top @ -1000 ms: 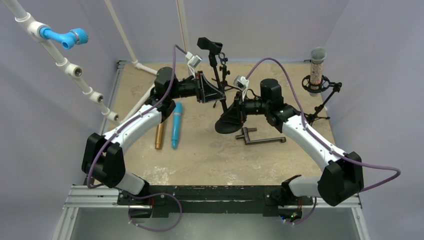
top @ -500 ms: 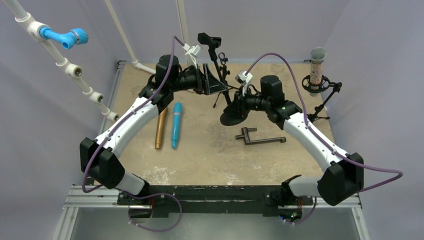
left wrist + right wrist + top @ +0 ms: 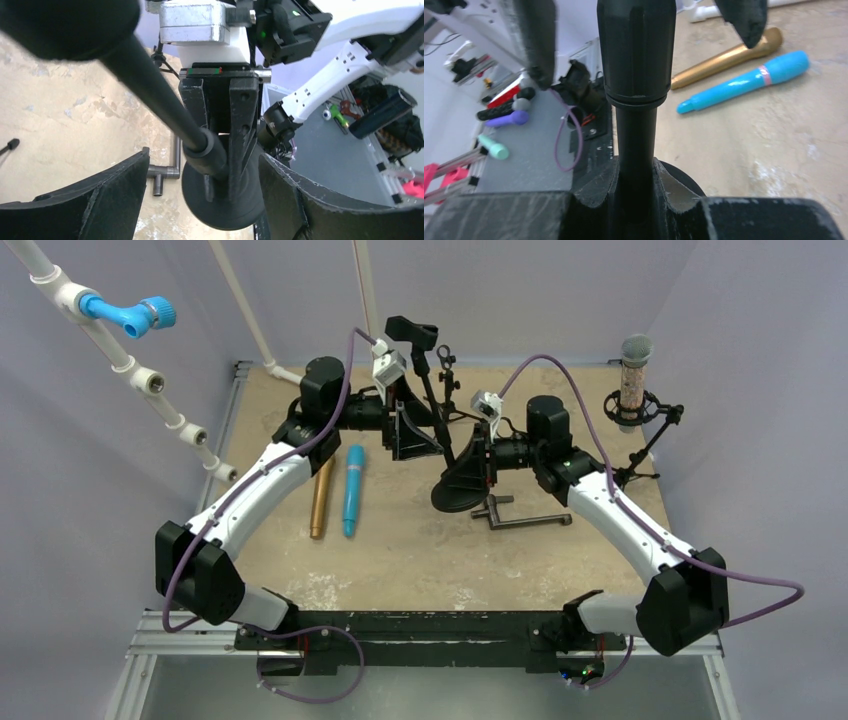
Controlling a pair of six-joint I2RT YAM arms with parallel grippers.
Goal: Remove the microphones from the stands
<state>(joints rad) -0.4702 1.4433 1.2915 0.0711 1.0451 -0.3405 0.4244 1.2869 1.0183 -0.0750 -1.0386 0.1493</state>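
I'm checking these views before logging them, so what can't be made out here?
Top view: the gold microphone's upper end, under the left arm.
Top view: part of the stand base, behind the right tool.
Right wrist view: the stand's top, cut off by the upper edge.
Left wrist view: dark top-left shape, too blurred.

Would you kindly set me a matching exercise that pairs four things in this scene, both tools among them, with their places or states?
Things:
1. blue microphone
2. left tool
3. right tool
4. grey-headed microphone

Places or states:
A. shut on the stand pole
B. lying on the table beside the gold microphone
C. open, astride the stand pole
D. upright in a shock mount at the far right

Pairs: 1-B, 2-C, 3-A, 4-D.
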